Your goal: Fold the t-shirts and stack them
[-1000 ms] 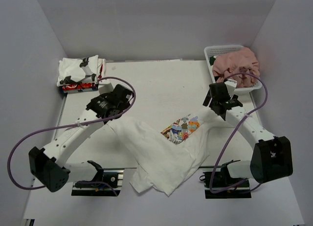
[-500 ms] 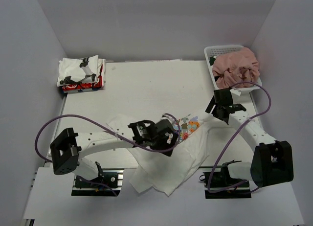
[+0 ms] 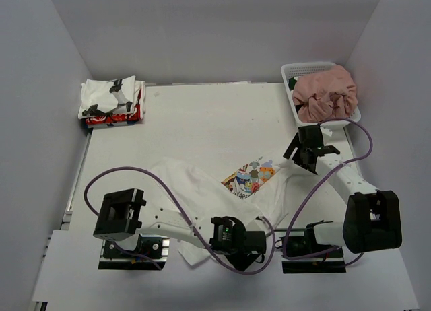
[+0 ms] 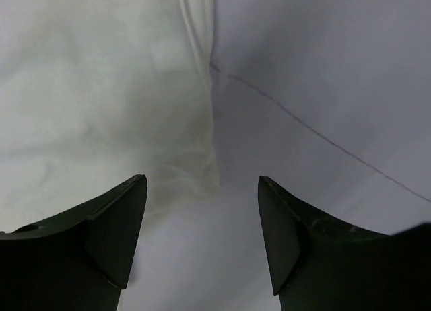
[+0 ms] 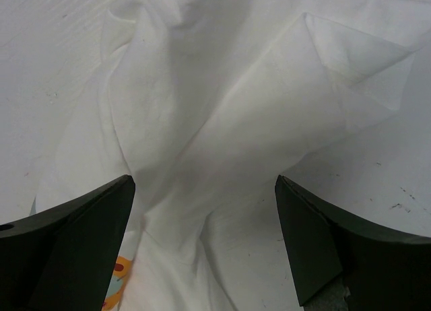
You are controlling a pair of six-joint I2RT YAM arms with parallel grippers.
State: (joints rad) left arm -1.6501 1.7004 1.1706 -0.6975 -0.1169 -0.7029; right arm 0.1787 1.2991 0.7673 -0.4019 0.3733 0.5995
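A large white t-shirt (image 3: 209, 203) with a small coloured print (image 3: 250, 178) lies crumpled across the near half of the table. My left gripper (image 3: 248, 252) hangs low over its near hem by the table's front edge. In the left wrist view the left gripper (image 4: 202, 223) is open, the shirt's hem corner (image 4: 182, 169) reaching in between the fingertips and bare table beside it. My right gripper (image 3: 303, 157) is open above the shirt's right sleeve (image 5: 222, 122), nothing in it. A folded white-with-black-patches shirt (image 3: 108, 95) lies on a folded red one (image 3: 111, 118) at the far left.
A white mesh basket (image 3: 300, 70) at the far right corner holds a bunched dusty pink t-shirt (image 3: 326, 92). Purple cables loop from both arms over the table. Grey walls close in the left, back and right sides. The arm bases (image 3: 131, 247) sit at the near edge.
My left arm has swung from beside the folded stack, across the white shirt, down to its near hem, and its jaws have narrowed a little. The right gripper has barely shifted.
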